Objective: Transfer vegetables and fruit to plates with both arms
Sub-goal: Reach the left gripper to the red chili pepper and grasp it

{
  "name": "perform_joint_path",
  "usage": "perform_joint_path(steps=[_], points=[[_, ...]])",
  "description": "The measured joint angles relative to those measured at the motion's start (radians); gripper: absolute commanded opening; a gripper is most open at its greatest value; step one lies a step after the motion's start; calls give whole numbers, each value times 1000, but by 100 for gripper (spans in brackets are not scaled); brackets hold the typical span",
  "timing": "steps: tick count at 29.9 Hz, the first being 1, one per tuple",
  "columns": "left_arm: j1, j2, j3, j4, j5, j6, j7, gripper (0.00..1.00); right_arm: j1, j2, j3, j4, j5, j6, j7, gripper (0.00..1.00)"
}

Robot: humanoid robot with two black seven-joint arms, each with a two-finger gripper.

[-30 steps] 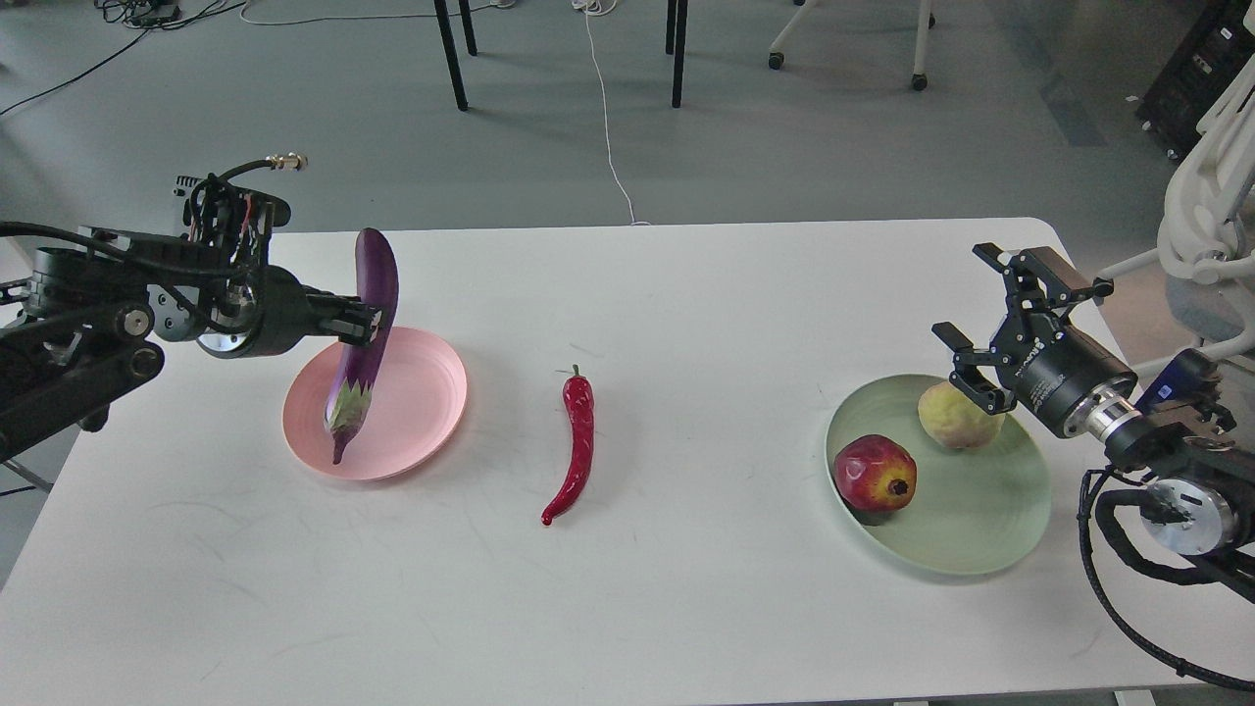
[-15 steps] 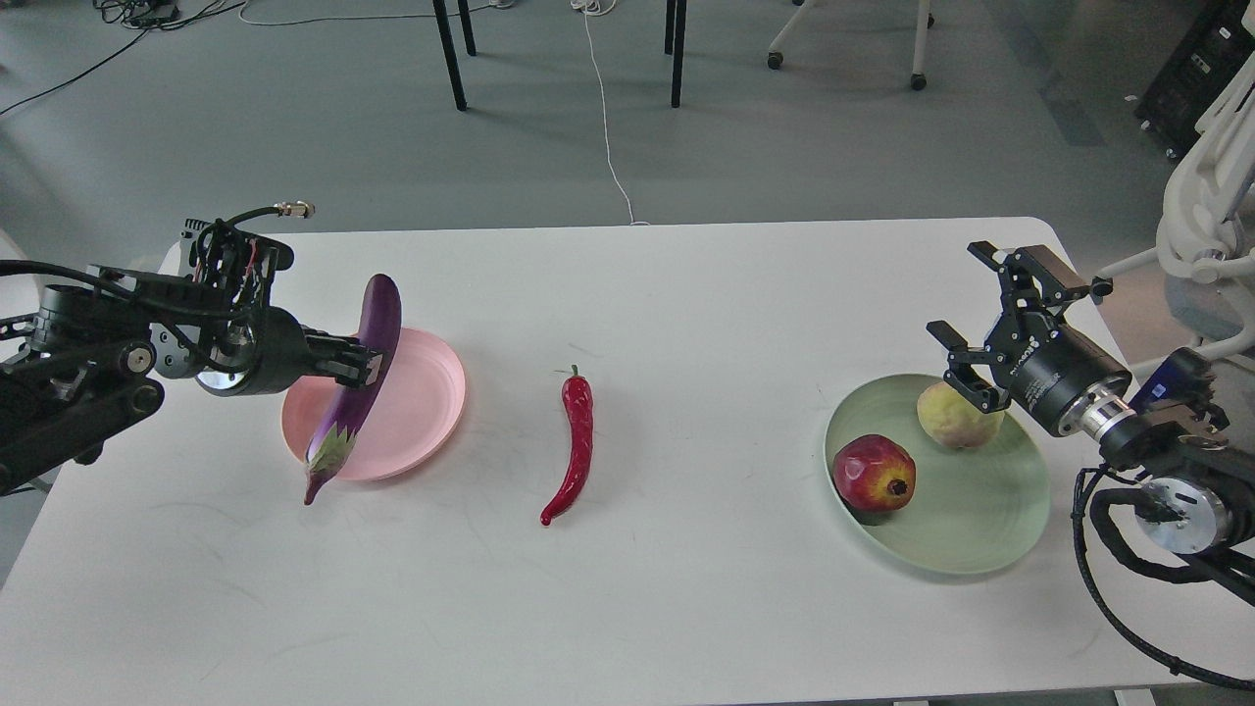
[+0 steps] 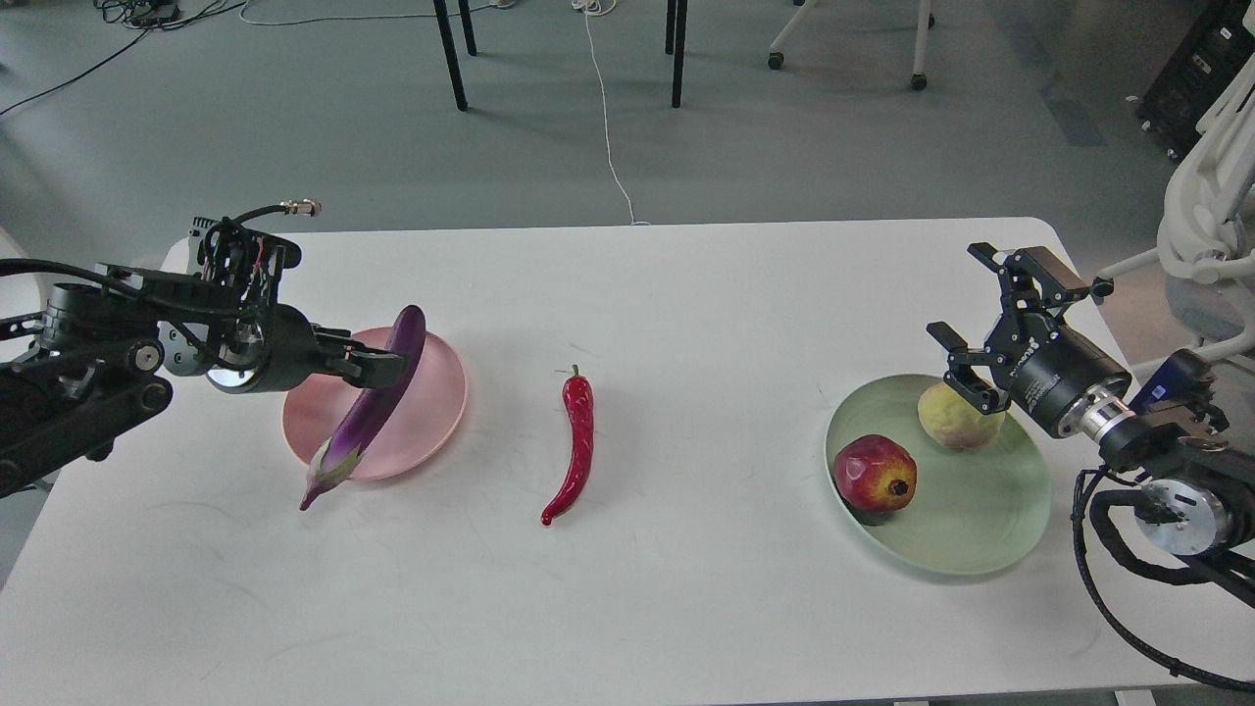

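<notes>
My left gripper (image 3: 384,367) is letting go of the purple eggplant (image 3: 371,412) near its upper half. The eggplant lies slanted low across the pink plate (image 3: 431,392), with its stem end (image 3: 324,476) past the plate's front-left rim over the table. The red chili pepper (image 3: 578,446) lies on the table between the plates. The pale green plate (image 3: 980,525) at the right holds the red pomegranate (image 3: 875,474) and the yellow-green fruit (image 3: 956,417). My right gripper (image 3: 957,294) is open and empty, just above and behind that fruit.
The white table (image 3: 686,608) ends close behind the plates' far side and at the right near my right arm. A white chair (image 3: 1211,226) stands off the right edge. Chair and table legs (image 3: 677,54) and a white cable (image 3: 608,118) are on the floor beyond.
My left gripper has lowered the eggplant from nearly upright to a low slant over the pink plate, its stem end swinging front-left. The right gripper has barely moved.
</notes>
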Motion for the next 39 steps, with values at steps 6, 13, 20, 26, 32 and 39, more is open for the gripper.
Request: perform_joint_path(steps=[6, 13, 20, 26, 32, 39], points=[[-12, -173, -63, -57, -50, 0, 88, 97, -1, -1, 0, 0, 0, -1, 0, 98], [47, -354, -48, -36, -57, 0, 176, 97, -10, -1, 0, 2, 0, -4, 0, 98], [122, -376, -38, 37, 12, 0, 189, 97, -22, -2, 0, 3, 0, -4, 0, 98], [131, -380, -38, 82, 17, 0, 190, 96, -24, -2, 1, 2, 0, -5, 0, 98], [135, -429, -41, 122, 4, 0, 190, 92, -28, -2, 0, 1, 0, -5, 0, 98], [136, -457, -40, 148, 6, 0, 189, 30, -31, -1, 0, 3, 0, -5, 0, 98]])
